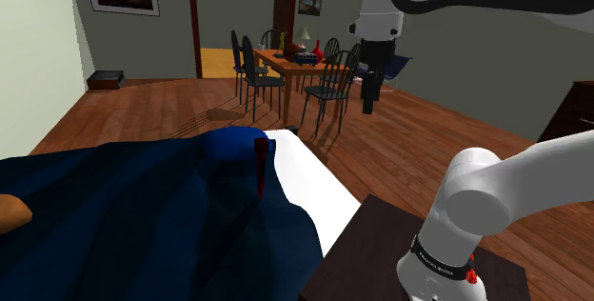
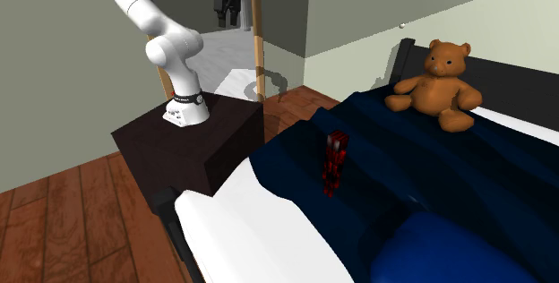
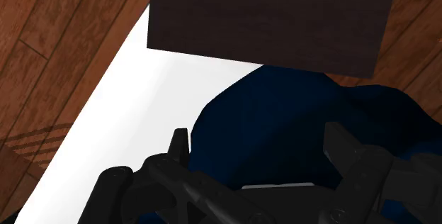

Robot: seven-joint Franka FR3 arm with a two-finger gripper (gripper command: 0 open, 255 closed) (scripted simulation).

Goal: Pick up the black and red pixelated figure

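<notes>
The black and red pixelated figure (image 1: 260,162) stands upright on the dark blue blanket (image 1: 143,213) near the bed's foot end; in the second exterior view the figure (image 2: 334,162) rises from the blanket's folds. My black gripper (image 1: 369,105) hangs high in the air, well above and away from the figure, and appears near the top of the second exterior view as the gripper (image 2: 225,14). In the wrist view the gripper (image 3: 260,144) is open, its fingers (image 3: 180,144) wide apart with nothing between them, over the blanket (image 3: 283,116).
A brown teddy bear (image 2: 441,80) sits at the bed's head end. The white sheet (image 1: 309,180) borders the dark stand (image 2: 193,142) that carries the arm. Beyond the bed, a dining table with chairs (image 1: 300,70) stands on the wood floor.
</notes>
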